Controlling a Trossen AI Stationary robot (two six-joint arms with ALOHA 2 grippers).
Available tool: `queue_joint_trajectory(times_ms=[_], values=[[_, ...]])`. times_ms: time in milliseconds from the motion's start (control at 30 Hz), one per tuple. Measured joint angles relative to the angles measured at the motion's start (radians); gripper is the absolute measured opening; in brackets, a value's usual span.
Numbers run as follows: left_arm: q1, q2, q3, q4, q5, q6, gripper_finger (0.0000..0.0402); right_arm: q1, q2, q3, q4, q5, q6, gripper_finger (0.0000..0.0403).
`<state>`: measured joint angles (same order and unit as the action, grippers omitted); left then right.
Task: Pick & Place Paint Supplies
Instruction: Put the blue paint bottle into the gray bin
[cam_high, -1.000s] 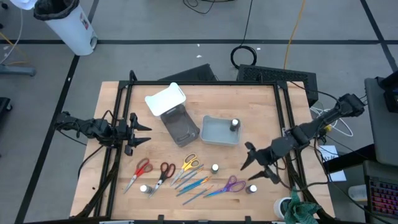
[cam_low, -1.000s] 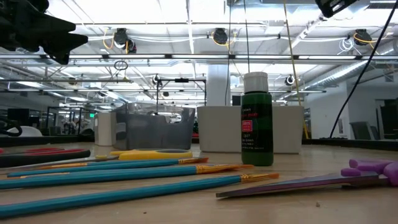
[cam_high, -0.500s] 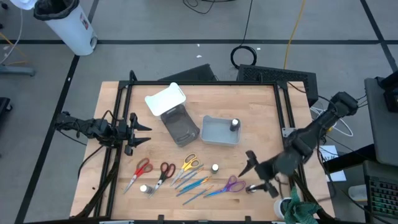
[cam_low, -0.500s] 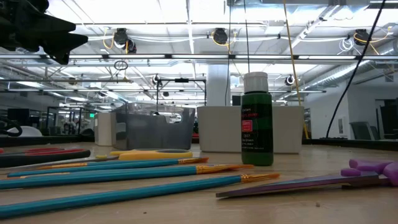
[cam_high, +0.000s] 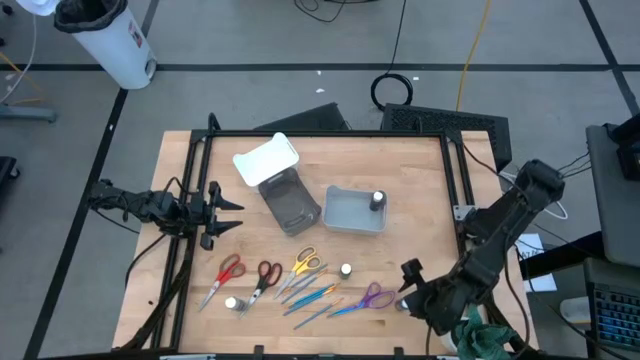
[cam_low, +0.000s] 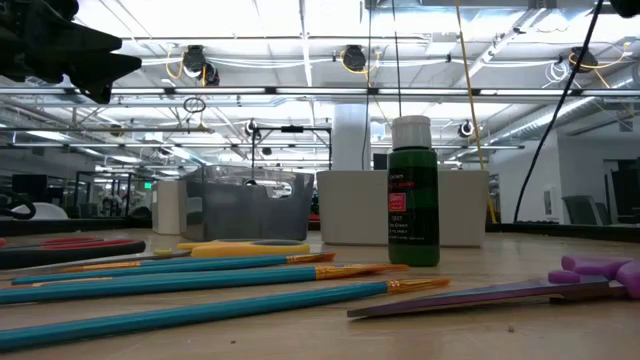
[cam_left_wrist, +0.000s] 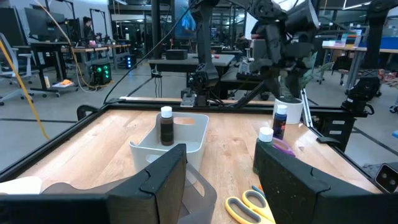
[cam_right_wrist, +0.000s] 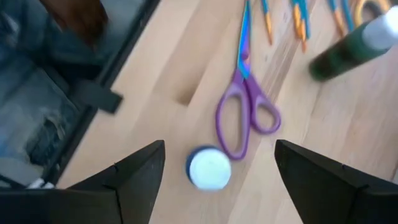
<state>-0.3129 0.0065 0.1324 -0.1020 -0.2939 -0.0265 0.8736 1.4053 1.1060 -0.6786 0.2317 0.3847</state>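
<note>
Over the last second the right gripper has swung from about four o'clock on the table down toward five o'clock. It now hangs over the white-capped bottle just beside the purple scissors, fingers spread wide and empty. That bottle looks like the next pick, bound for the grey bin, which already holds a bottle. The left gripper waits at nine o'clock, part open, empty.

From my console the overhead frame is evenly bright, shadows soft. Ceiling lights glare white along the top of the table-level frame. The right wrist frame is smeared; its purple scissors look soft-edged.
</note>
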Motion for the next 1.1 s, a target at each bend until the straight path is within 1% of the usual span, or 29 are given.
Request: queue_joint_trajectory(times_ms=[333, 667, 933, 1100], values=[[0.0, 0.0, 0.0, 0.0, 0.0, 0.0, 0.02, 0.035, 0.046, 0.0, -0.007, -0.026, -0.017, 0.0274], [0.0, 0.0, 0.0, 0.0, -0.001, 0.0, 0.02, 0.038, 0.049, -0.002, -0.024, -0.024, -0.118, 0.0263], [0.0, 0.0, 0.0, 0.0, 0.0, 0.0, 0.02, 0.037, 0.049, -0.088, 0.003, -0.024, -0.192, 0.026], [0.0, 0.0, 0.0, 0.0, 0.0, 0.0, 0.02, 0.037, 0.048, -0.097, 0.007, -0.025, -0.196, 0.0257]])
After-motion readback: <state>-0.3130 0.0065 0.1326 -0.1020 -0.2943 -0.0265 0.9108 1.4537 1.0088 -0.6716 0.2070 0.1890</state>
